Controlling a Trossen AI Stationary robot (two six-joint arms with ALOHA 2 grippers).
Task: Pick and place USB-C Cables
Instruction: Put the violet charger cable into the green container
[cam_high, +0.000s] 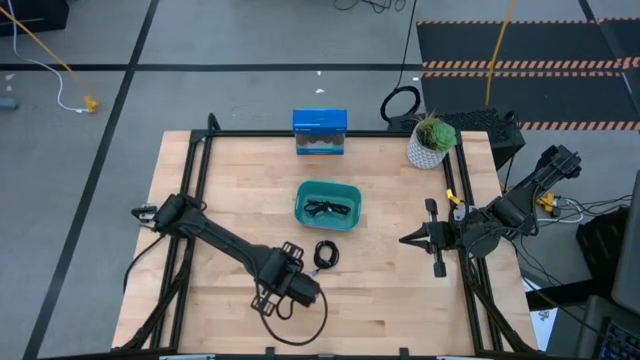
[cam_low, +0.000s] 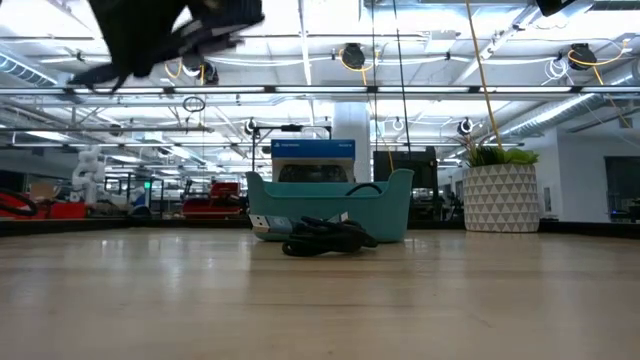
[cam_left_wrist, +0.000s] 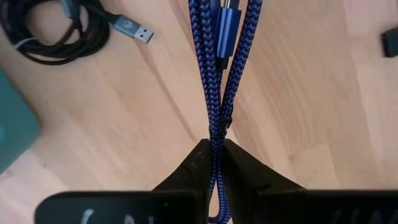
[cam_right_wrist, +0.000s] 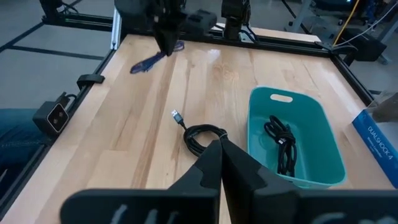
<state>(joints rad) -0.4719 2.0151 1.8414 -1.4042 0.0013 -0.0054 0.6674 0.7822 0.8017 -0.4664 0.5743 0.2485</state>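
While the left gripper (cam_left_wrist: 214, 163) pinches the blue-purple cable (cam_left_wrist: 217, 68) above the table, its long axis runs straight out from the fingertips; the right gripper (cam_right_wrist: 219, 155), closed, waits aside.

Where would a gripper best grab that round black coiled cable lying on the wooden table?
Judging by its pose, come straight down and pinch across the bundled loop of the black coiled cable, on the side away from its loose USB plug; it lies flat beside the teal bin.

Blue-purple cable's (cam_left_wrist: 217, 74) upper end beyond the left wrist frame edge.
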